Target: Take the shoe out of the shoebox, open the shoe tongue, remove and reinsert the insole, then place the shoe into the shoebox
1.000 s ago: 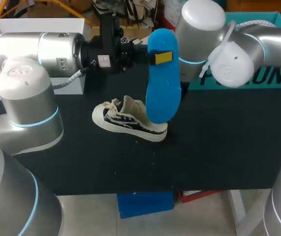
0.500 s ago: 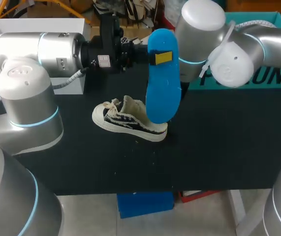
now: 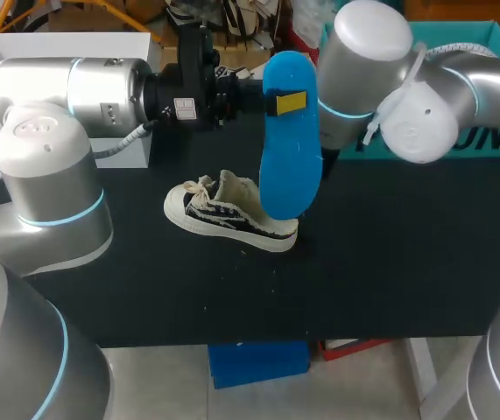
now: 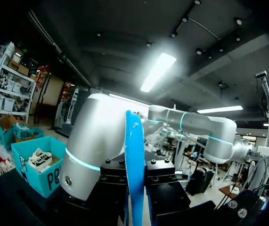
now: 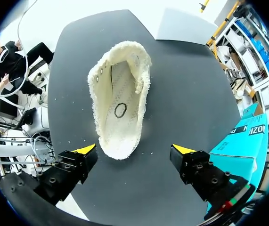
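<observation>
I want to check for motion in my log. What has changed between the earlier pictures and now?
The right arm shifted slightly toward the head view's right; its open right gripper hangs above the black-and-white canvas shoe. Nothing was taken hold of or let go. Unchanged: the left gripper holds the blue foam insole upright, and the shoe lies on the black table.
</observation>
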Tool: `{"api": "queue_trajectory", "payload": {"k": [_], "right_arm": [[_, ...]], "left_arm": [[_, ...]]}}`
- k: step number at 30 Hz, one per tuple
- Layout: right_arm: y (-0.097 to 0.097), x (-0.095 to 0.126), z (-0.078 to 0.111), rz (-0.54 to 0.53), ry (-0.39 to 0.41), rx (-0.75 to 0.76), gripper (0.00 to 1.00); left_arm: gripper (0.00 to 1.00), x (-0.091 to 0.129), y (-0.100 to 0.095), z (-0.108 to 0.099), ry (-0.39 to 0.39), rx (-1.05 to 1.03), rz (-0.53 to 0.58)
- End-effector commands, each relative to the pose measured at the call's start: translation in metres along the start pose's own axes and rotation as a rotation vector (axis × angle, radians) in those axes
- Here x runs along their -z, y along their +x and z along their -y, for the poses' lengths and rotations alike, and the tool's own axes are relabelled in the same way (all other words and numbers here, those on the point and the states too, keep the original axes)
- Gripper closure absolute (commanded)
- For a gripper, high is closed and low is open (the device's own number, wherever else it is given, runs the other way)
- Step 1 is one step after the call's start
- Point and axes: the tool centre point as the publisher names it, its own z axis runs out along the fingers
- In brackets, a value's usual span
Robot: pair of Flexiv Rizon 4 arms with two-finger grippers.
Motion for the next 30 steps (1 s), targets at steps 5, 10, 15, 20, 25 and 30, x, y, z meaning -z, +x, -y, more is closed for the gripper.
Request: {"api": "queue_trajectory", "payload": {"k": [5, 10, 15, 20, 25, 30], "right_arm": [[0.008, -0.006, 0.011, 0.019, -0.113, -0.019, 0.00], [0.012, -0.011, 0.014, 0.039, -0.196, -0.029, 0.00], [0.015, -0.013, 0.016, 0.076, -0.271, -0.027, 0.00], [0.016, -0.015, 0.019, 0.105, -0.333, -0.024, 0.00], [0.016, -0.019, 0.022, 0.107, -0.402, -0.031, 0.00], [0.017, -0.025, 0.023, 0.109, -0.440, -0.038, 0.00]], "left_arm": [[1.00, -0.002, 0.000, -0.001, 0.003, -0.002, 0.004], [1.00, -0.002, 0.000, -0.001, 0.003, -0.002, 0.004], [1.00, -0.002, 0.000, -0.001, 0.003, -0.002, 0.004], [1.00, -0.002, 0.000, -0.001, 0.003, -0.002, 0.004], [1.00, -0.002, 0.000, -0.001, 0.003, -0.002, 0.004], [1.00, -0.002, 0.000, -0.001, 0.003, -0.002, 0.004]]}}
